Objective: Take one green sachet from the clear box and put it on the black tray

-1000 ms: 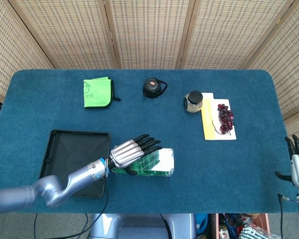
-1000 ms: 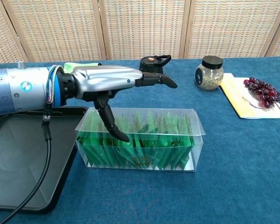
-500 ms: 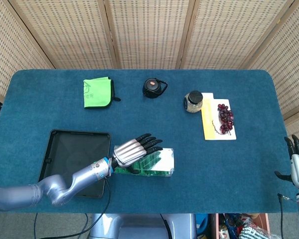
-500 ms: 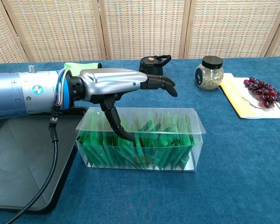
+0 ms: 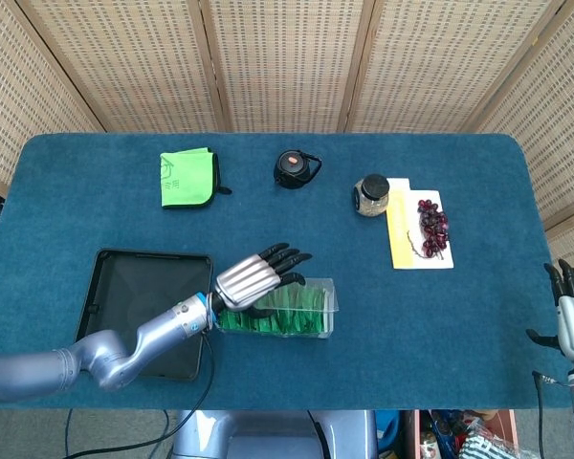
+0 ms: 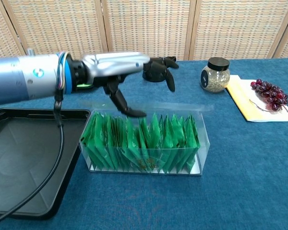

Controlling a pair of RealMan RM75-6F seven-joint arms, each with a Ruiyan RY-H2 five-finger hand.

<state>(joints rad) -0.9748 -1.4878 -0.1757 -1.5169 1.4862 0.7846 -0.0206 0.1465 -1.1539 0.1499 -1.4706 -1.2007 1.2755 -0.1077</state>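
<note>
The clear box point(image 5: 301, 316) point(image 6: 201, 143) stands in front of me, packed with upright green sachets point(image 6: 144, 141). My left hand point(image 5: 253, 277) point(image 6: 117, 67) hovers over the box's left part with its fingers spread. Its thumb points down to just above the sachet tops, and nothing is held. The black tray point(image 5: 124, 287) point(image 6: 24, 163) lies left of the box, touching it, with nothing in it. My right hand point(image 5: 572, 311) hangs open at the table's right edge, seen only in the head view.
At the back lie a folded green cloth point(image 5: 187, 179) and a black round lidded item point(image 5: 295, 168) point(image 6: 156, 64). A glass jar point(image 5: 371, 195) point(image 6: 215, 74) and grapes point(image 5: 432, 228) point(image 6: 271, 93) on a yellow and white sheet are at the back right.
My left hand has risen: its thumb, which was down at the lid over the sachets, is now above their tops. The clear box has been opened and its sachets stand taller in the chest view.
</note>
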